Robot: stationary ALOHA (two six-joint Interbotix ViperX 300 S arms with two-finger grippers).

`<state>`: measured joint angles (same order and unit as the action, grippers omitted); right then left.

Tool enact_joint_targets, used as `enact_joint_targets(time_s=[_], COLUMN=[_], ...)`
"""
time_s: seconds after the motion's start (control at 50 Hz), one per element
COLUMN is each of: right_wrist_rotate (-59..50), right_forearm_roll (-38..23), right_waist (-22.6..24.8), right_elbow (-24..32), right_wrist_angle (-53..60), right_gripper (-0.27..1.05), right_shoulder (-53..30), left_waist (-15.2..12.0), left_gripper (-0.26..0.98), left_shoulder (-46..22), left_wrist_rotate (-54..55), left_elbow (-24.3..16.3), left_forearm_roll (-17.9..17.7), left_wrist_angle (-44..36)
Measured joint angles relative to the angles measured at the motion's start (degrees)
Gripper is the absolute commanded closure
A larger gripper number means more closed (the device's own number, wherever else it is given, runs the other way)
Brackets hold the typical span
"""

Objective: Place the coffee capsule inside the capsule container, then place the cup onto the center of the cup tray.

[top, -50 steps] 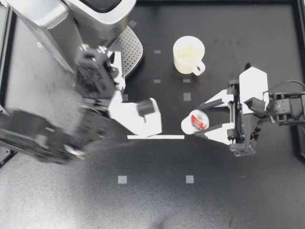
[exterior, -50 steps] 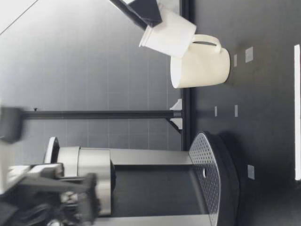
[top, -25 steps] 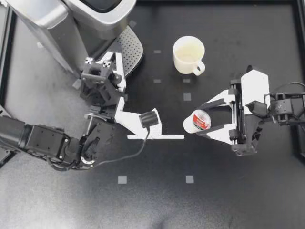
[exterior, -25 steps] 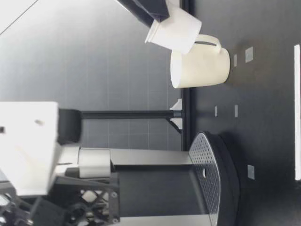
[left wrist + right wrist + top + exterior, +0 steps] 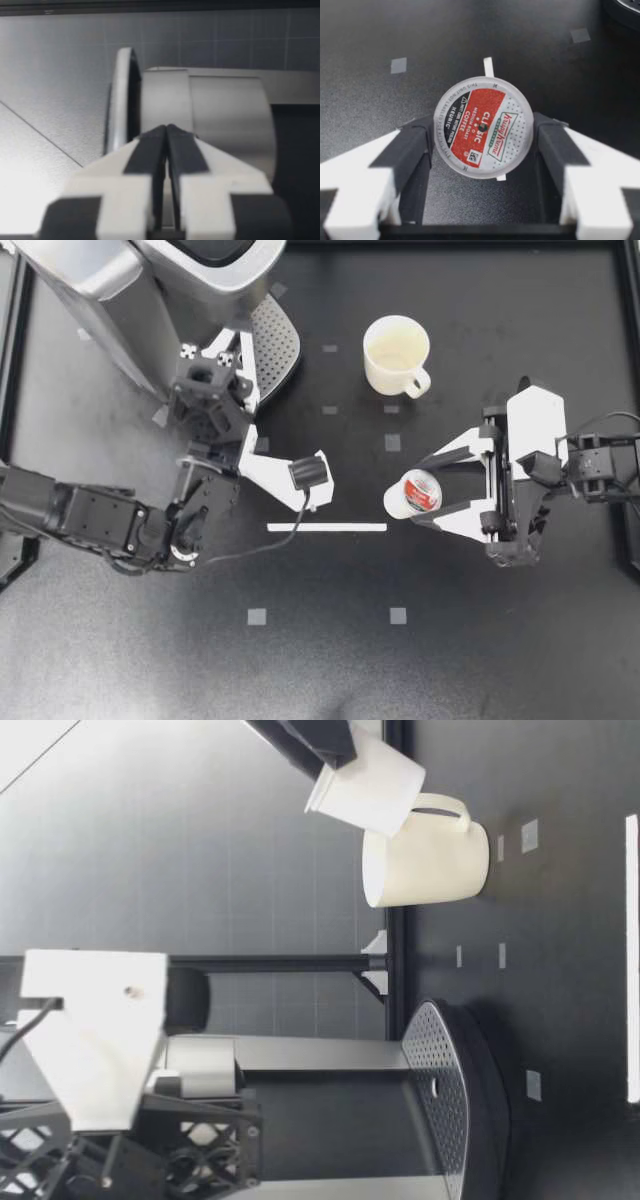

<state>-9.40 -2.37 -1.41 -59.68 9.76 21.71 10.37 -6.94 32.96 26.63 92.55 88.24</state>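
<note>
My right gripper [image 5: 418, 494] is shut on the coffee capsule [image 5: 412, 493], a white pod with a red and black foil lid, held above the table's middle. In the right wrist view the capsule [image 5: 482, 127] sits between both black pads [image 5: 407, 147], lid toward the camera. The cream cup [image 5: 397, 355] stands upright at the back, handle toward my right arm. In the low view the capsule [image 5: 365, 785] hangs tilted above the cup [image 5: 425, 860]. My left gripper [image 5: 224, 341] is beside the perforated cup tray [image 5: 272, 345]; its fingers [image 5: 150, 147] are shut on nothing, pointing at the silver coffee machine [image 5: 225, 110].
The coffee machine [image 5: 150, 280] fills the back left corner, with a dark opening [image 5: 215, 250] on top. A white tape line [image 5: 326, 527] and small grey tape squares [image 5: 392, 442] mark the black tabletop. A raised frame edge [image 5: 628, 390] runs along the right.
My left arm has moved only slightly and its gripper is still by the cup tray. The right gripper and capsule have barely shifted.
</note>
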Motion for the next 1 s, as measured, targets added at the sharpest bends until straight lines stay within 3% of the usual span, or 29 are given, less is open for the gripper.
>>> enact_joint_targets(time_s=[0.4, 1.0], right_wrist_rotate=[-0.1, -0.4], right_forearm_roll=[0.0, 0.0], right_waist=[0.0, 0.0], right_elbow=[0.0, -0.3], right_wrist_angle=[0.0, 0.9], right_gripper=[0.29, 0.29], right_shoulder=[0.0, 0.0], left_waist=[-2.4, -3.1], left_gripper=[0.67, 0.67], left_shoulder=[1.7, 5.0], left_wrist_rotate=[-0.3, -9.2], left_elbow=[0.6, -0.7], left_forearm_roll=[0.7, 4.0], left_wrist_angle=[-0.6, 0.7])
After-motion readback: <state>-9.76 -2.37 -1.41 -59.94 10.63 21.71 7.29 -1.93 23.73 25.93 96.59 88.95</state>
